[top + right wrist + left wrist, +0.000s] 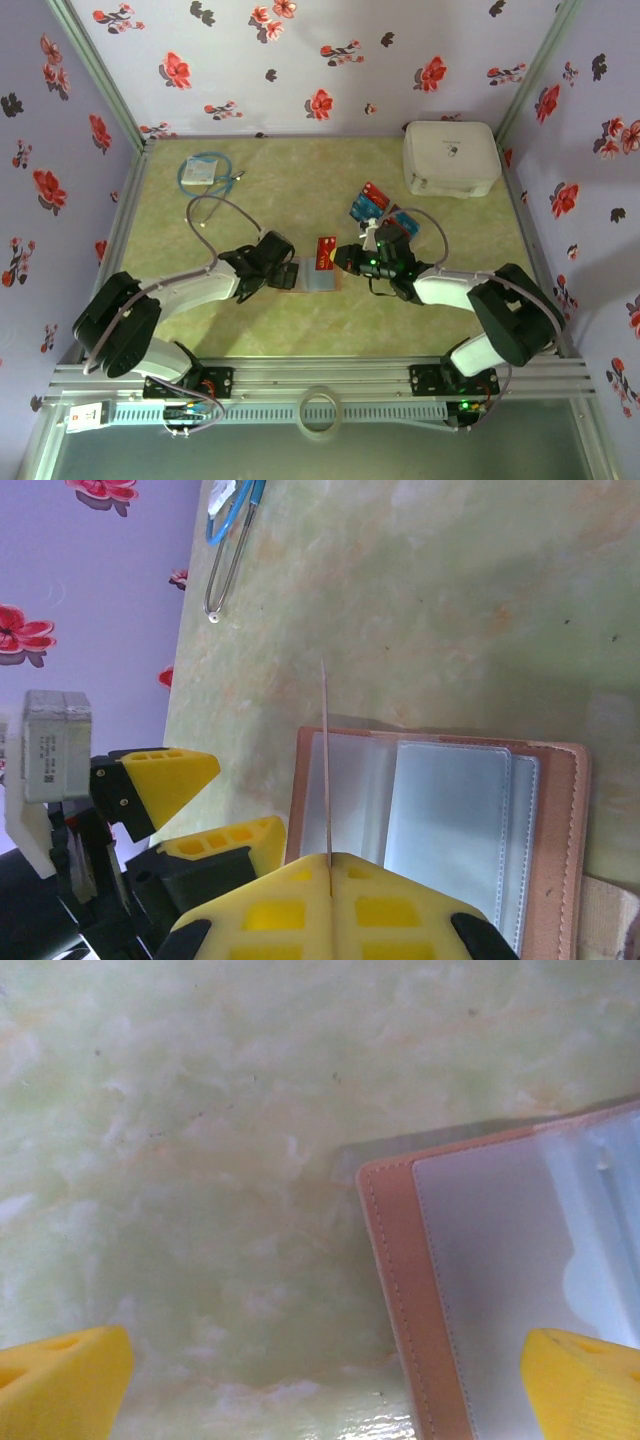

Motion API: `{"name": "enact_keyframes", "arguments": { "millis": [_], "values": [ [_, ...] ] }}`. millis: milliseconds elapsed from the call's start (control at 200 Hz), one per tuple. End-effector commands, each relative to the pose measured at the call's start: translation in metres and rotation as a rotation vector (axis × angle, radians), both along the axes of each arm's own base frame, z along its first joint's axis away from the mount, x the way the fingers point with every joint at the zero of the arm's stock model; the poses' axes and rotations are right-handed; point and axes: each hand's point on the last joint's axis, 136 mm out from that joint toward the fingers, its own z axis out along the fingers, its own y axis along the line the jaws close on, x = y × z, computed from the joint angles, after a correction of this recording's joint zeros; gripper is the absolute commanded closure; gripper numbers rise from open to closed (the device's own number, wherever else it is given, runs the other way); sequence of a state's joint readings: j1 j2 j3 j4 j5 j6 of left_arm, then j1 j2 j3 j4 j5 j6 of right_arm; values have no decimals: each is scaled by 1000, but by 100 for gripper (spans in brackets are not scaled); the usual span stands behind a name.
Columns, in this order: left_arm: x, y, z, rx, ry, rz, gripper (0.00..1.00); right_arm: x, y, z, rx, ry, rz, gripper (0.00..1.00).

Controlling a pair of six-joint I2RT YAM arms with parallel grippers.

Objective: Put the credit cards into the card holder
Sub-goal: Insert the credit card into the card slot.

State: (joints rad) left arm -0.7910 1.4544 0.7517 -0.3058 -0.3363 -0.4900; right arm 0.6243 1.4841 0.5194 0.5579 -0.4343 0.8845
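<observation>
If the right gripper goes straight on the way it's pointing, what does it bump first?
Probably the open card holder: the right gripper pinches a red card just over its clear pockets, so the card would touch there first. Depth is unclear.

Top camera: high, behind arm bases, facing down and forward, far, whole desk (300, 180) in frame. Left wrist camera: very near desk, facing down between fingers of left gripper (320, 1390). Right wrist camera: near, looking along right gripper (328, 870), credit card (324, 760) edge-on. All three share card holder (312, 277), between both grippers.
</observation>
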Motion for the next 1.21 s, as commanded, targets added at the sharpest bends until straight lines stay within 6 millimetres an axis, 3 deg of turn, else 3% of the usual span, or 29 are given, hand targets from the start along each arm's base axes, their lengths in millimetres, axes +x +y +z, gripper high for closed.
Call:
{"name": "enact_keyframes", "arguments": {
  "millis": [0, 465, 1200],
  "values": [
    [-1, 5, -13, 15, 23, 10, 0, -1, 5, 2, 29, -17, 5, 100],
    [-5, 20, -27, 39, 32, 66, 0, -1, 10, -7, 50, 5, 17, 100],
    [-10, 23, -36, 31, 40, 80, 0, -6, 26, -27, 54, 22, 67, 100]
  ]
}}
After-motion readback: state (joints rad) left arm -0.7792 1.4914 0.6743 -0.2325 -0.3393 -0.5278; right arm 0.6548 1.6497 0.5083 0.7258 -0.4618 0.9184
